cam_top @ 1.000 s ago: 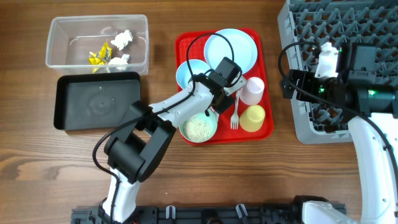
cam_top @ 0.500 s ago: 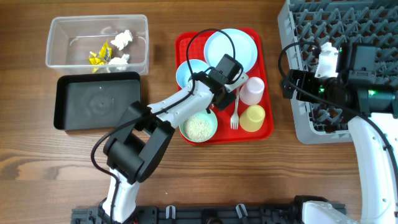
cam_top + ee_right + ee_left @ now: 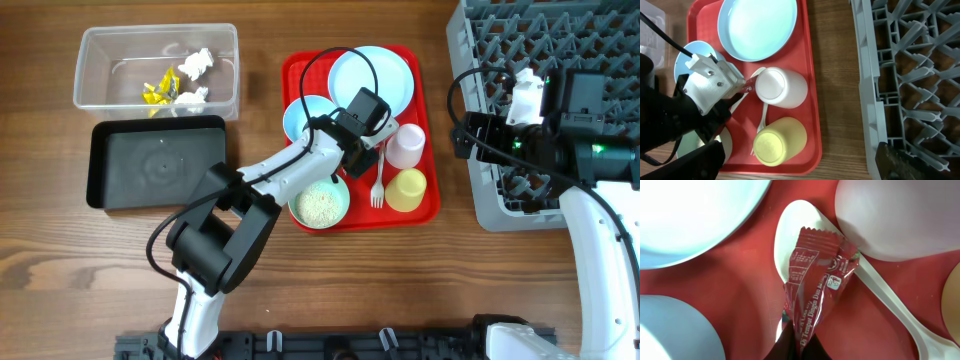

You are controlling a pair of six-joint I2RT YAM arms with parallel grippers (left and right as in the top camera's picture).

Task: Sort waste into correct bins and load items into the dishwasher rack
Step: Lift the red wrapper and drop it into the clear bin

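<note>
A: Left gripper [image 3: 797, 344], position and jaws?
B: Centre of the overhead frame, over the red tray [image 3: 428, 208], in the gap between plate and cups. Jaws pressed together, pinching the lower end of the red-and-clear wrapper [image 3: 816, 287].
A: How does the wrapper sit?
B: In the left wrist view it fans upward from the pinch, printed face showing. It overlaps the bowl of the white plastic spoon [image 3: 790, 227]. Can't tell whether the two touch.
A: What's around it?
B: In that same view, the light blue plate [image 3: 690, 215] is upper left and the white cup [image 3: 900, 215] upper right. One light blue bowl [image 3: 667, 330] is lower left, and the yellow cup [image 3: 952, 307] is cut by the right edge. The fork runs off to the lower right.
A: Right gripper [image 3: 464, 137]?
B: Right side of the overhead frame, at the left edge of the dishwasher rack [image 3: 487, 210]. Jaws spread wide, with its fingers [image 3: 892, 162] in the bottom corners of its own wrist view.
A: Bins?
B: Upper left of the overhead frame. The clear tub [image 3: 88, 70] holds the yellow wrapper [image 3: 155, 92] and white paper scraps [image 3: 195, 63]. The black tub [image 3: 110, 190] sits just below it.
A: The rest of the tray?
B: The second bowl [image 3: 320, 205], lower left of the tray, holds white rice-like grains and lies partly under the left arm. The white plastic fork [image 3: 378, 185] lies between that bowl and the yellow cup.
</note>
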